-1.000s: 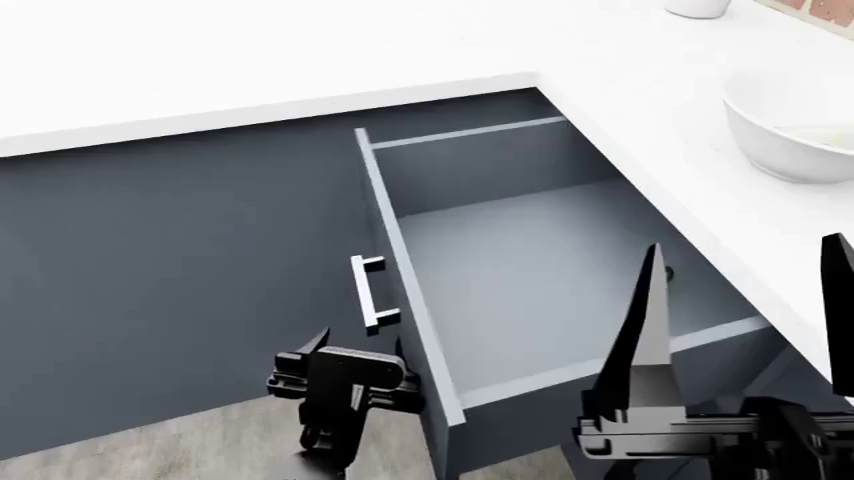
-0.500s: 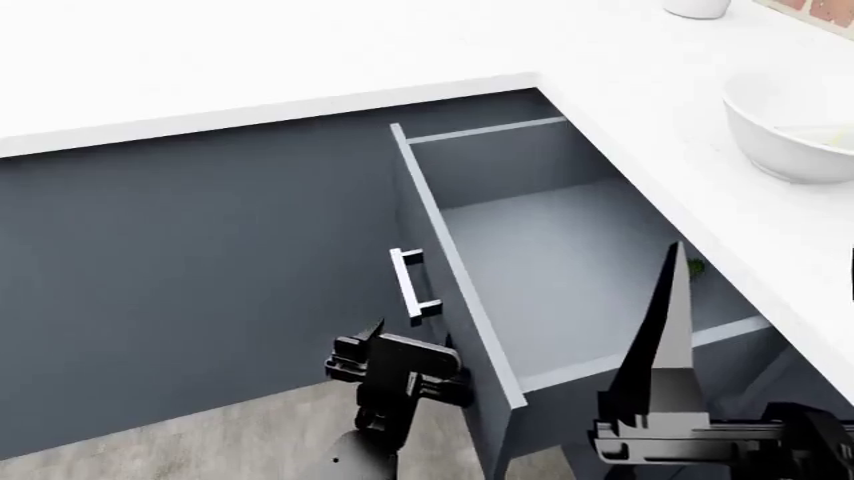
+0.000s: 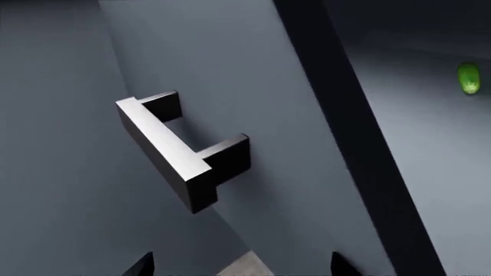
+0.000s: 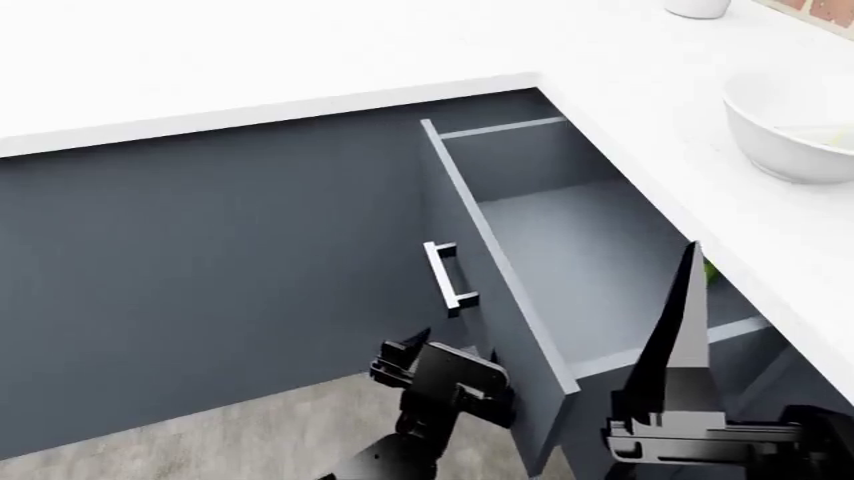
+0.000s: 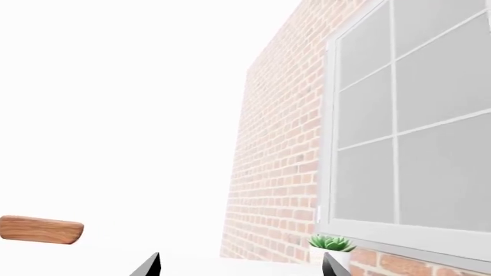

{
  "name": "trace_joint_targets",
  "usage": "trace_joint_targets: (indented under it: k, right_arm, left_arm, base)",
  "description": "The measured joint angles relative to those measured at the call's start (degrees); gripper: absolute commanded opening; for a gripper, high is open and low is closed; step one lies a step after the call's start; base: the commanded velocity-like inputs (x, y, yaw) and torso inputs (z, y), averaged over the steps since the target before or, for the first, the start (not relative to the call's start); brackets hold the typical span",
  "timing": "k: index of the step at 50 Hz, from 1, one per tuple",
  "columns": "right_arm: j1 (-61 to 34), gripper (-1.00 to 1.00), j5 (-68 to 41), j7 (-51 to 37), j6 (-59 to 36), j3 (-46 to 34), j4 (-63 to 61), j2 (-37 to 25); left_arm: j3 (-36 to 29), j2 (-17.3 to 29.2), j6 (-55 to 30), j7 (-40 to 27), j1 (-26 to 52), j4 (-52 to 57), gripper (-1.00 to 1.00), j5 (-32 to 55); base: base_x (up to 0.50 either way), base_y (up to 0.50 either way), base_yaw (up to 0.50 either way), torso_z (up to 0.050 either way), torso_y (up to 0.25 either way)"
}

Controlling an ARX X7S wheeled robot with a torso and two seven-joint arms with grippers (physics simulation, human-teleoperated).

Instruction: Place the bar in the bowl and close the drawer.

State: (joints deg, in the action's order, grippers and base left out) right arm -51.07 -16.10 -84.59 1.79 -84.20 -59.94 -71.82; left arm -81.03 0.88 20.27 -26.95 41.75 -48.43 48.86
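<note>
The drawer (image 4: pixel 587 260) stands partly open under the white counter, its slate front (image 3: pixel 253 86) carrying a short bar handle (image 4: pixel 451 275). My left gripper (image 4: pixel 441 378) hangs open low beside that front, just below the handle (image 3: pixel 172 149), nothing between its fingertips (image 3: pixel 146 265). The white bowl (image 4: pixel 767 140) rests on the counter at the right, and a faint pale bar (image 4: pixel 817 134) lies inside it. My right gripper (image 5: pixel 239 267) is open and empty, with one finger (image 4: pixel 674 340) raised in front of the drawer's near right corner.
A small green item (image 3: pixel 468 77) lies inside the drawer near its right side. A white cup (image 4: pixel 697 8) stands at the counter's back. The right wrist view faces a brick wall, a window and a small potted plant (image 5: pixel 330 244). Grey floor lies below the left arm.
The drawer front has slid right, narrowing the opening. My left gripper has followed it to the right. The right gripper's finger has drifted slightly right.
</note>
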Motion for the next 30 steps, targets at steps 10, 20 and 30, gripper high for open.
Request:
trace_joint_targets:
  k: [10, 20, 30]
  right_arm:
    - [-7.02, 1.00, 0.65, -3.04, 1.70, -8.58, -0.03, -1.89]
    - [-7.83, 1.00, 1.90, -4.45, 3.57, -10.95, -0.04, -4.63]
    - [-5.92, 1.00, 2.88, -5.01, 5.13, -10.00, -0.05, -7.28]
  left_arm:
    - [-2.77, 0.43, -1.34, -2.43, 1.00, 2.67, 1.00, 2.30]
    - [-4.11, 0.64, -3.76, -3.73, 1.86, 6.05, 1.00, 1.56]
    - [-5.06, 0.56, -6.44, -3.91, 2.70, 9.46, 1.00, -1.02]
  base:
    - [0.00, 0.00, 0.00, 0.000, 0.000]
    - [0.00, 0.00, 0.00, 0.000, 0.000]
    - [0.00, 0.00, 0.00, 0.000, 0.000]
